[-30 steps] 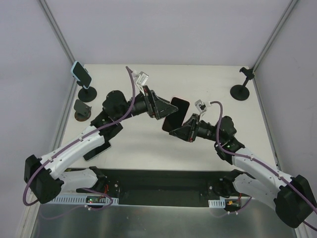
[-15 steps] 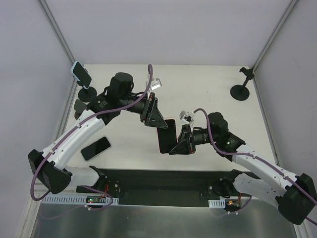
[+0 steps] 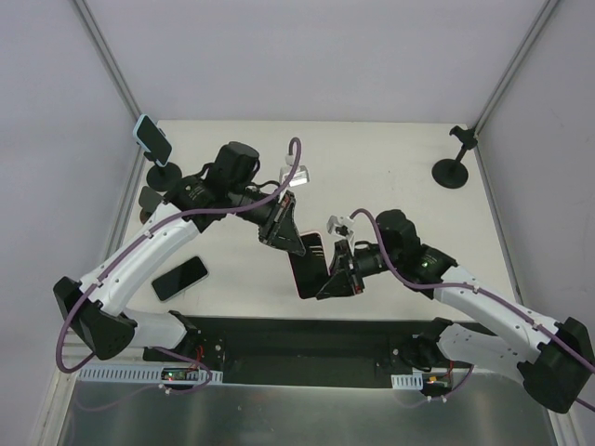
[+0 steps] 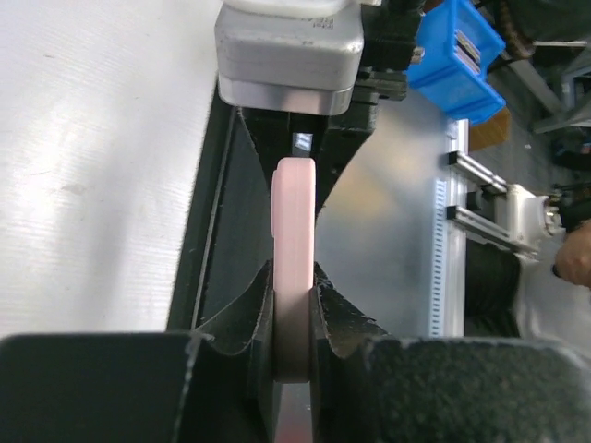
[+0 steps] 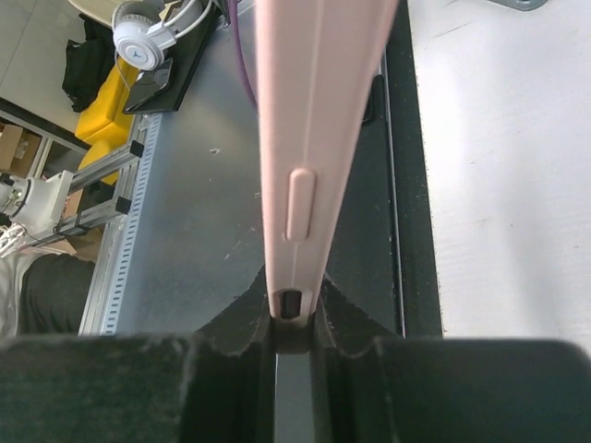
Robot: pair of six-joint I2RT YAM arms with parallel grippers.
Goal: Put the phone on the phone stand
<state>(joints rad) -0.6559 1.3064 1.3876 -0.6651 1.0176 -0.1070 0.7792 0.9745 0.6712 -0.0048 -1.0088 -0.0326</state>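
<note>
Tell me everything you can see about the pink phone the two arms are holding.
The slim pink-cased phone has a dark face and a smooth, plastic-looking case with an oval side button. It is held tilted over the white table, near its front middle, apparently lifted clear. The left tool is shut on its far end and the right tool on its right edge; both wrist views show pads pressing its two faces.

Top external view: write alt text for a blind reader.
The left fingers and right fingers pinch one pink-cased phone above the table. A second phone sits on a stand at far left, a dark phone lies flat, and an empty phone stand waits far right.
</note>
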